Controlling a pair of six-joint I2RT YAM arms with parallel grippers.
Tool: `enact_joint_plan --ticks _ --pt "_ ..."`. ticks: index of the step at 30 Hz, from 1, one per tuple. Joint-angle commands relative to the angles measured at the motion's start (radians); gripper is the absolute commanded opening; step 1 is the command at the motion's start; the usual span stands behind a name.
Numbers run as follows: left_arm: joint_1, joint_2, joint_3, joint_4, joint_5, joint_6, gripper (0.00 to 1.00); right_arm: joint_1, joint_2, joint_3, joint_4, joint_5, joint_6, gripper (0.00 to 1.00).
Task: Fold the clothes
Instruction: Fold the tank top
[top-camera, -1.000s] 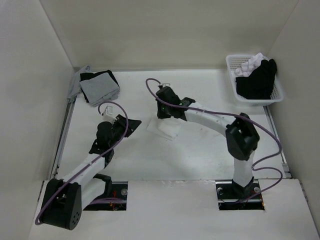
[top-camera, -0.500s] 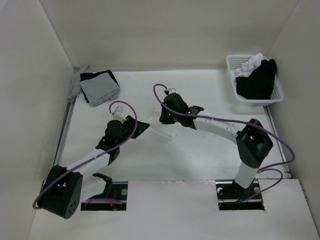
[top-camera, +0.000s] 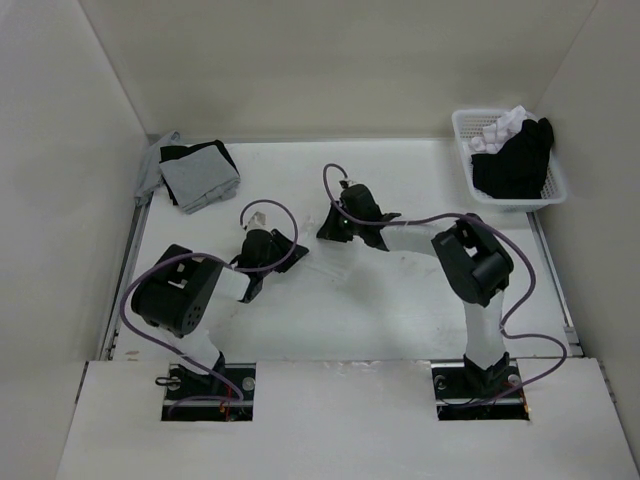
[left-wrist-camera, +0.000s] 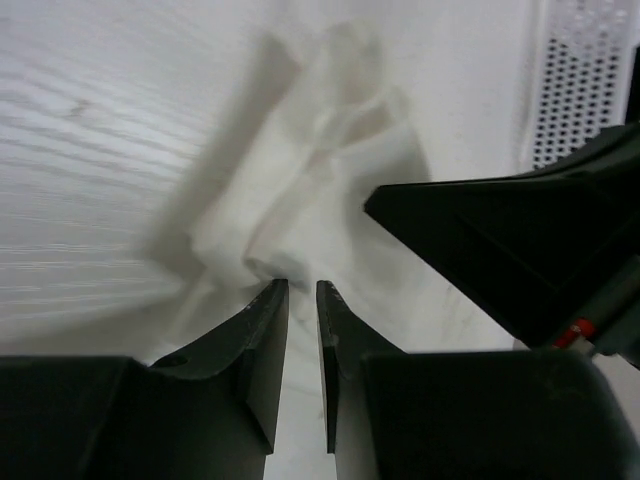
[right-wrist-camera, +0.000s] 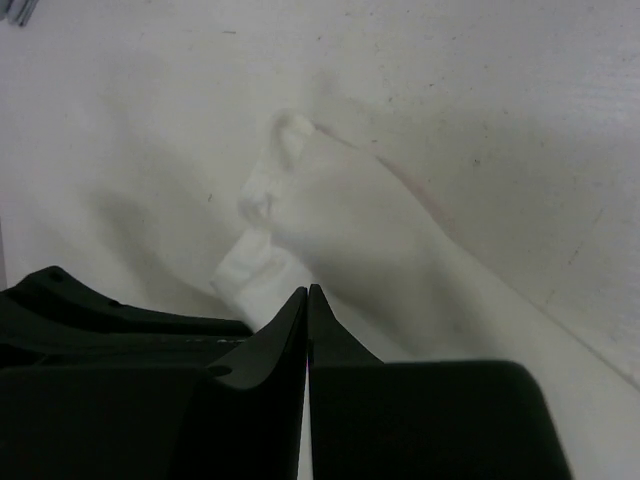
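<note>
The clothes (left-wrist-camera: 320, 190), thin, white and crumpled into soft folds, lie near the middle of the surface (top-camera: 400, 310), between the grippers. The left gripper (left-wrist-camera: 303, 288) has its jaws a slit apart at the cloth's edge; whether it grips cannot be told. The right gripper (right-wrist-camera: 308, 292) is closed, tips against the cloth.

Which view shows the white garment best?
The left wrist view: the garment sits centred, its crumpled folds set off by shadow. The right wrist view shows it paler, folds faint. In the top view it is nearly lost against the white table.
</note>
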Motion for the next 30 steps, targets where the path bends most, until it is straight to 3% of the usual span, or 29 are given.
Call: enact_joint_plan --ticks 1,12,18,26,30 --pt "0.026 0.044 0.010 0.095 -0.009 -0.034 0.16 -0.012 0.053 0.064 0.129 -0.071 0.059 0.04" --pt "0.046 0.052 -0.073 0.096 -0.006 -0.035 0.16 -0.049 0.202 0.129 0.287 -0.094 0.289 0.05" --pt "0.051 0.035 -0.099 0.104 -0.004 -0.037 0.15 -0.070 0.225 0.081 0.463 -0.175 0.458 0.05" --pt "0.036 -0.054 -0.125 0.093 -0.001 -0.046 0.15 -0.096 0.223 0.099 0.365 -0.111 0.423 0.05" --pt "0.019 -0.170 -0.140 0.060 -0.004 -0.051 0.15 -0.092 0.185 0.106 0.345 -0.096 0.380 0.06"
